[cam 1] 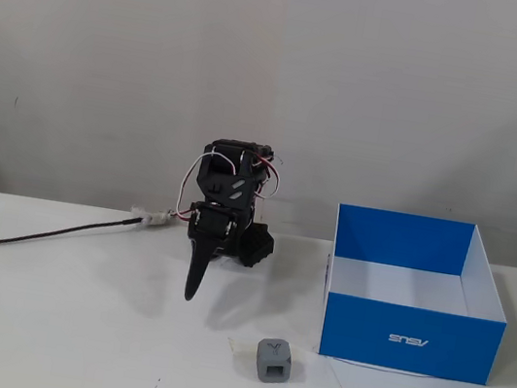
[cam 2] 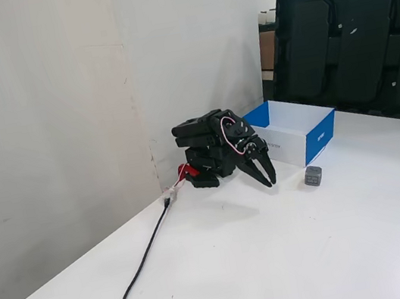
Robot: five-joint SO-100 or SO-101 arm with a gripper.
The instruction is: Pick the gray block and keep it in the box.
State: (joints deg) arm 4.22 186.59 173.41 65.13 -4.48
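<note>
Gray plastic cube-like block [cam 1: 273,360] with its dark square recess sits on the smooth white table [cam 1: 68,341], just beside the glossy blue cardboard box [cam 1: 410,338]. Folded well apart from that box, the black two-finger gripper [cam 2: 268,179] holds nothing, its pointed fingers nearly together.

Matt gray block [cam 1: 273,360], perhaps plastic; smooth cardboard box [cam 1: 410,339]; smooth white table [cam 1: 71,322].

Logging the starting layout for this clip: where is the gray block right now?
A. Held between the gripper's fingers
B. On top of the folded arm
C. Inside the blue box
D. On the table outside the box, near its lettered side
D: the gray block sits on the white table just off the blue box's lettered front corner, apart from the gripper.
</note>
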